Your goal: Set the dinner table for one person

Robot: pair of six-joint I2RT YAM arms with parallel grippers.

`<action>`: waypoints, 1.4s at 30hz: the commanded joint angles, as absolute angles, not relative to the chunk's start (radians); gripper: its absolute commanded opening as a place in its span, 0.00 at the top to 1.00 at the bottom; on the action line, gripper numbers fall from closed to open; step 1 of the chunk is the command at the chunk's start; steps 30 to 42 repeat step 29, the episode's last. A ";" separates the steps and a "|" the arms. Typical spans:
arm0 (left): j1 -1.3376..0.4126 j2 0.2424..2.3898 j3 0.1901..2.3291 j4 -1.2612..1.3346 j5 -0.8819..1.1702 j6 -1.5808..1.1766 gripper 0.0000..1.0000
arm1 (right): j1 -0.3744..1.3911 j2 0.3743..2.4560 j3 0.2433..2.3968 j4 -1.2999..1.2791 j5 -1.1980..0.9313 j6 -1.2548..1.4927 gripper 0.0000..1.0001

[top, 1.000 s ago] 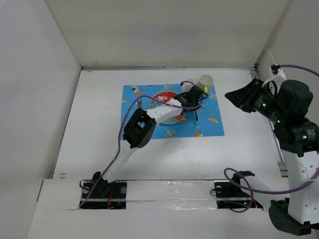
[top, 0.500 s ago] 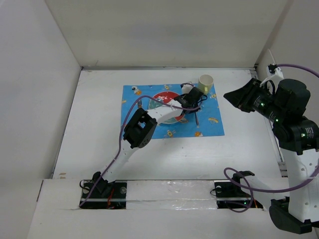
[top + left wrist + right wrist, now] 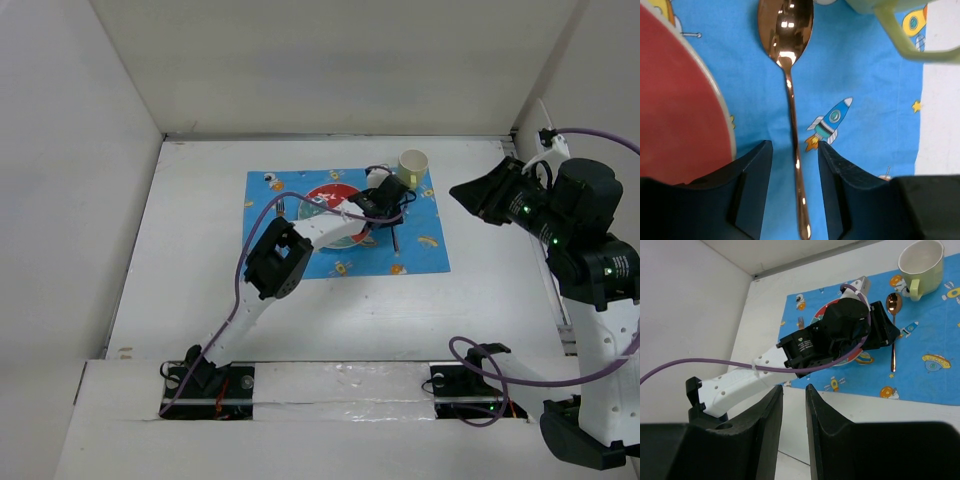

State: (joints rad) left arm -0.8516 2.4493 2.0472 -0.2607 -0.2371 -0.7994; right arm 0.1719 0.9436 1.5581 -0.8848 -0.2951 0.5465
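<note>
A copper spoon [image 3: 791, 115] lies flat on the blue cartoon-print placemat [image 3: 420, 255], bowl toward the pale yellow-green mug [image 3: 413, 163], just right of the red plate with a cream rim [image 3: 685, 110]. My left gripper [image 3: 795, 150] is open and straddles the spoon's handle, with a gap on each side. In the top view the left gripper [image 3: 388, 203] hangs over the plate's right edge. The right gripper [image 3: 794, 388] is held high at the right of the dinner table [image 3: 200, 300], slightly open with nothing between its fingers.
What looks like a copper fork's tines [image 3: 801, 321] shows at the plate's left side. The left arm and its purple cable [image 3: 270, 215] stretch across the placemat. White walls enclose the table at the back and on both sides.
The left gripper has opened and let go of the spoon, which now lies on the placemat. The right arm has barely moved.
</note>
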 commanded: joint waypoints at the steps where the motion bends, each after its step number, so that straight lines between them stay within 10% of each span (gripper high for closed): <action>1: -0.877 2.287 2.019 -0.276 -0.250 -0.720 0.61 | 0.179 0.937 1.563 -0.825 -0.287 0.549 0.70; 4: -0.903 2.189 2.000 -0.235 -0.239 -0.657 0.60 | 0.179 0.936 1.552 -0.796 -0.262 0.564 0.98; 11: -0.904 1.898 1.844 -0.164 -0.232 -0.571 0.57 | 0.179 0.933 1.595 -0.747 -0.143 0.565 0.99; 23: -0.741 1.228 1.455 -0.242 -0.451 -0.523 0.48 | 0.140 1.025 1.744 -0.629 0.210 0.557 0.30; 42: -0.675 1.002 1.416 -0.327 -0.615 -0.446 0.42 | 0.130 1.058 1.760 -0.594 0.302 0.497 0.26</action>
